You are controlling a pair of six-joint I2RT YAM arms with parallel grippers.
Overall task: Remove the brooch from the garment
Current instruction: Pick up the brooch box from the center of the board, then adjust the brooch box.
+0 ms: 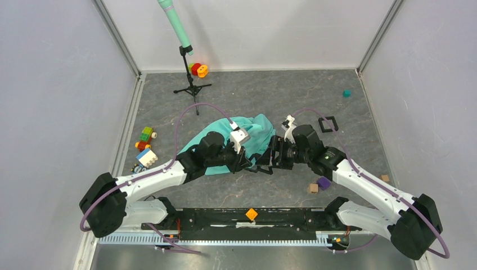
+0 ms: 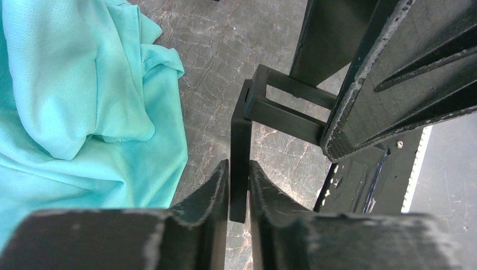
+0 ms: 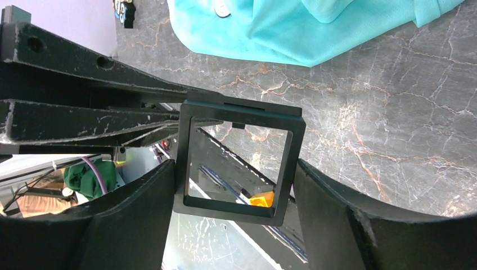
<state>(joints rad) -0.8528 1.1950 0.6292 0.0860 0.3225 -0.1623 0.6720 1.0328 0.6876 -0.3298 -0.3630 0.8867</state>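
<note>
Garment [image 1: 260, 135]: turquoise-green, plain.
Table [image 1: 253, 95]: grey marble — pale and rust-coloured veins.
Square frame [image 3: 242, 116]: black.
Cables [image 1: 202, 103]: purple.
Arms [image 1: 152, 180]: white links, black joints.
Tube [image 1: 175, 25] on stand: mint green.

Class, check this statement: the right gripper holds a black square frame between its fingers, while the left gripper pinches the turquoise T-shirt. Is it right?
Not quite. The left gripper pinches one edge of the same black square frame, not the turquoise T-shirt, which lies off to one side. The left wrist view shows this. The right gripper does hold the frame between its fingers.
</note>
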